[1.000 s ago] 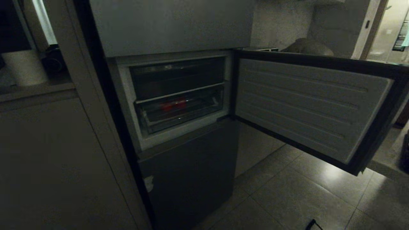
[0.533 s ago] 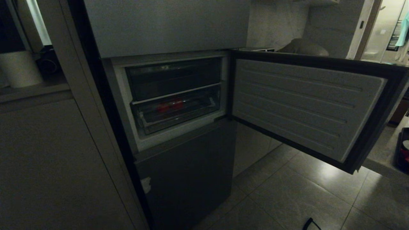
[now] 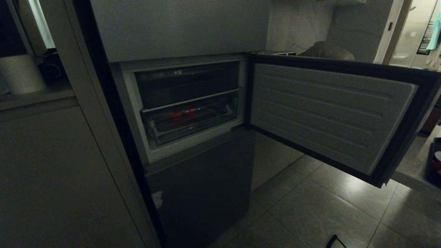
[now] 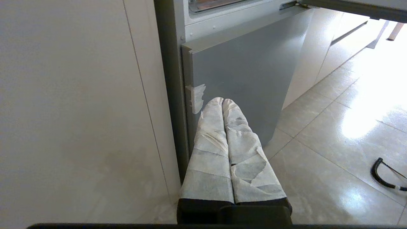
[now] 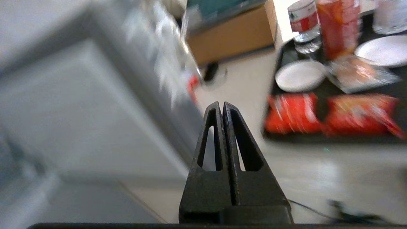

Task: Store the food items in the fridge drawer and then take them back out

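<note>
Small red food items (image 3: 182,113) inside clear plastic fridge drawer (image 3: 193,124), door (image 3: 330,113) swung wide; left gripper (image 4: 222,101) and right gripper (image 5: 221,104) clenched, empty.

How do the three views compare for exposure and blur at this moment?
Head view: underexposed, the red food items in the fridge drawer only dim smudges. Left wrist view: sharp and bright, glare blown out on the floor tiles beside the left gripper. Right wrist view: motion-smeared background, only the right gripper crisp.

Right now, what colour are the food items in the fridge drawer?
Bright red: the food items sit behind the clear front of the drawer. Head view shows it best.
</note>
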`<state>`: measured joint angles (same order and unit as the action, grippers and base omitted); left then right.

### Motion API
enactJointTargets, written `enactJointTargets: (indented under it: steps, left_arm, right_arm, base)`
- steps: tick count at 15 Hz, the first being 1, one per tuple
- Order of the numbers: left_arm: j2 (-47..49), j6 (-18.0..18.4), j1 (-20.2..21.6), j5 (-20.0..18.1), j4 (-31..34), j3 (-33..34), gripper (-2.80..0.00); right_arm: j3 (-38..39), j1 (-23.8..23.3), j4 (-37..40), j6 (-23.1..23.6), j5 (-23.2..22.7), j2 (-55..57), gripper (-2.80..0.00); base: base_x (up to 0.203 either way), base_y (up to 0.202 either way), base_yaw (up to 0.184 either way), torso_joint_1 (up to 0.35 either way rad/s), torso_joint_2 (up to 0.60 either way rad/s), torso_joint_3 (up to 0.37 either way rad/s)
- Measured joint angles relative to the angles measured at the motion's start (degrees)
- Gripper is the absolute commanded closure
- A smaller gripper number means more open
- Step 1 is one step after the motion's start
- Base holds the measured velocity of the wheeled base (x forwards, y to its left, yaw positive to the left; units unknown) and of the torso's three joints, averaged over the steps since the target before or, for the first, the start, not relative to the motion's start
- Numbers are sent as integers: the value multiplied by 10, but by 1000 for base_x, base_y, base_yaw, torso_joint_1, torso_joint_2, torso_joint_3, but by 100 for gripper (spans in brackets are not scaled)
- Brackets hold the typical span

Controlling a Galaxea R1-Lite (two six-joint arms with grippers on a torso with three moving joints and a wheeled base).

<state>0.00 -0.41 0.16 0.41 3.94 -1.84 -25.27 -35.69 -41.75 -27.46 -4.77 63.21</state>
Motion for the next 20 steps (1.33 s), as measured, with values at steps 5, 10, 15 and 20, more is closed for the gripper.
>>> enactJointTargets:
  steps: [5, 10, 15, 20]
  left_arm:
    - [0, 0, 0, 0, 0, 0, 0]
    - [0, 0, 0, 0, 0, 0, 0]
    - [0, 0, 0, 0, 0, 0, 0]
    - [0, 0, 0, 0, 0, 0, 0]
  right_arm:
    - [-168, -25, -84, -190, -58, 208, 0]
    - [-315, -17, -56, -265, -164, 347, 0]
    - [-347, -8, -12, -357, -241, 383, 0]
    - [-278, -8, -11, -359, -300, 330, 0]
  base:
    - [0, 0, 0, 0, 0, 0]
    - [0, 0, 0, 0, 0, 0]
    - [0, 0, 0, 0, 0, 0]
    - [0, 0, 0, 0, 0, 0]
